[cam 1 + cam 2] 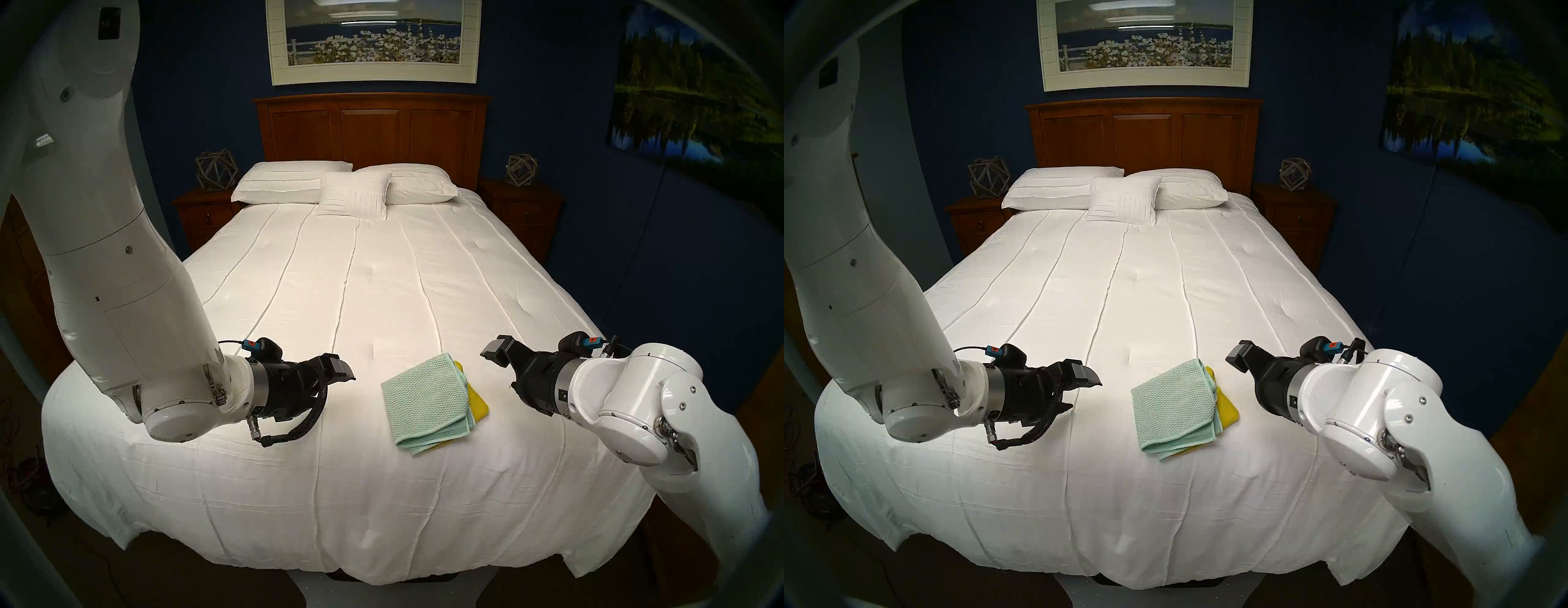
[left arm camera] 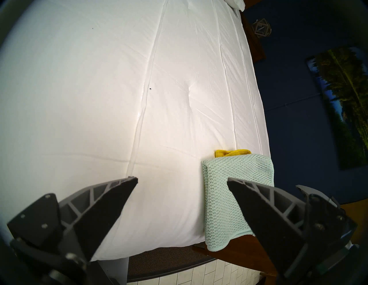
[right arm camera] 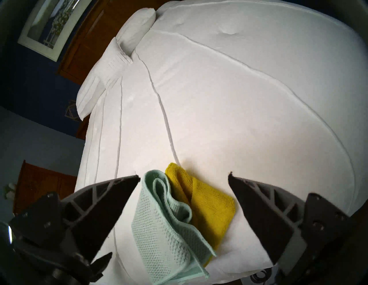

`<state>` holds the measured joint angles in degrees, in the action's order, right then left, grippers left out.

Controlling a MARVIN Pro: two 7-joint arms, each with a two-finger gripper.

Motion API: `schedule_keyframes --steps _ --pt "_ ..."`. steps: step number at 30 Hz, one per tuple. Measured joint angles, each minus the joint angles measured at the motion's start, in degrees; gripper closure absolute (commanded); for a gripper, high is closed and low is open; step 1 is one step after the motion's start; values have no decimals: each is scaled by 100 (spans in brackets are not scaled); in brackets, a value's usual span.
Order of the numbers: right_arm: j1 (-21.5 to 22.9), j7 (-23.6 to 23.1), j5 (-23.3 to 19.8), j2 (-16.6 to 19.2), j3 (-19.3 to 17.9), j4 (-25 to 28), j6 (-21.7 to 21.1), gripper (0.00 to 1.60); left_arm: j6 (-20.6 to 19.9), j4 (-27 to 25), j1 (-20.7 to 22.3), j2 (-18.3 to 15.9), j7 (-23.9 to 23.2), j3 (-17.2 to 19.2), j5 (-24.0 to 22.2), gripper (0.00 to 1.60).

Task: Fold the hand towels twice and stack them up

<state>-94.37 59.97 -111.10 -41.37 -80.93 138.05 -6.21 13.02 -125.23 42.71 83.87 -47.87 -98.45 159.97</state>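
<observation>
A: White bedspread (image 1: pixel 373 297), near edge: the mint-green towel (image 1: pixel 424 397) lies folded on the yellow towel (image 1: pixel 479 405), which pokes out on the right

B: Grippers?

A: Left gripper (image 1: pixel 339 375) and right gripper (image 1: pixel 494 354) hang at either side, jaws wide, holding nothing

B: Handling?

A: Light and limp, I judge. The mint layers gape loosely, so pinch all layers at a corner, or they'll likely slide apart

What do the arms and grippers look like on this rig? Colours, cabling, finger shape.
Both arms have glossy white shells with small screws. Each wrist has a silver ring, then a black gripper body carrying a blue-orange connector block. The left gripper has a braided black cable looping beneath it. The right gripper looks alike. Fingers are dark grey tapered wedges with truss-like ribs.
</observation>
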Motion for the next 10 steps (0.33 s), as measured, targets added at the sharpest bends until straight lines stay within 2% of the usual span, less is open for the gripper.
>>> schedule_keyframes --steps 3,10 --pt "-140 -54 71 -56 -87 37 217 0 0 0 0 -1 1 0 1 0" --pt "-371 -171 206 -131 -163 70 436 0 -1 0 0 -3 2 1 2 0"
